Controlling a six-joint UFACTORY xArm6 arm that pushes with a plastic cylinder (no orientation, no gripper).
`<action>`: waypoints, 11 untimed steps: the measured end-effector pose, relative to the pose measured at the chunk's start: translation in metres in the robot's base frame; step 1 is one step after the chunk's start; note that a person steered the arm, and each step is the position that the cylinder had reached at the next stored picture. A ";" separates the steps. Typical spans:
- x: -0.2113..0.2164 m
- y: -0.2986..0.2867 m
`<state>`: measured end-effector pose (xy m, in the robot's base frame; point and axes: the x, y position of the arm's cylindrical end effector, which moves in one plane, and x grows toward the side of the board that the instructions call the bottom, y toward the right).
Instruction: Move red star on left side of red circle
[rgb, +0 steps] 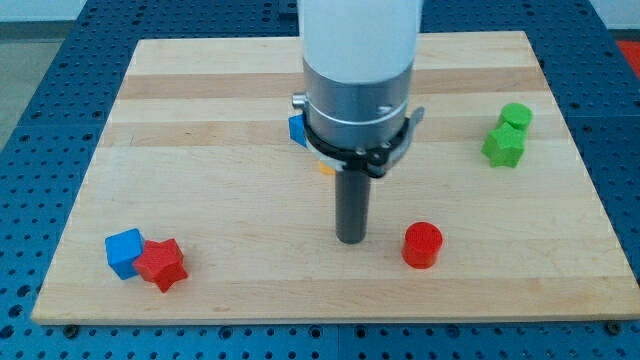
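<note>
The red star (162, 264) lies near the board's bottom left corner, touching a blue cube (124, 252) on its left. The red circle (422, 245), a short cylinder, stands right of the board's bottom middle. My tip (350, 239) rests on the board just left of the red circle, with a small gap between them, and far to the right of the red star.
Two green blocks (506, 137) sit together at the right side of the wooden board (200, 150). A blue block (298, 130) and a bit of a yellow block (326, 169) show partly from behind the arm's body near the board's centre.
</note>
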<state>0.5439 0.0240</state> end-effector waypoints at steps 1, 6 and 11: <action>0.011 0.048; 0.031 0.080; 0.074 -0.033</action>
<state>0.6181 -0.0089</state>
